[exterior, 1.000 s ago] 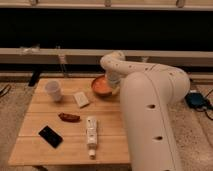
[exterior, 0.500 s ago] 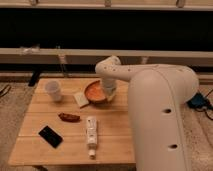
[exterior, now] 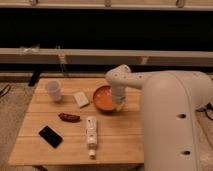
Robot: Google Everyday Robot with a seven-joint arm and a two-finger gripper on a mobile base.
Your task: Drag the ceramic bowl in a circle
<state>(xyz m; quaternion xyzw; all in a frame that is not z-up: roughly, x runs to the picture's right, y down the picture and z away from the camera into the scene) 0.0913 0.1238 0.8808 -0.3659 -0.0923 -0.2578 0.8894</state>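
The ceramic bowl [exterior: 103,98], shallow and orange-red with a paler inside, sits on the wooden table [exterior: 120,140] toward its back right. My gripper [exterior: 119,102] comes down from the white arm [exterior: 165,110] onto the bowl's right rim and is shut on that rim. The wrist covers the fingertips and the bowl's right edge.
Left of the bowl lie a small white block [exterior: 81,98] and a white cup [exterior: 53,90]. Nearer the front are a dark red snack [exterior: 69,117], a black phone [exterior: 50,136] and a white bottle [exterior: 91,131] lying flat. A pale structure with dark gaps runs behind the table.
The bowl and gripper have travelled together: first left and toward the front, then back to the right and further forward along a curve.
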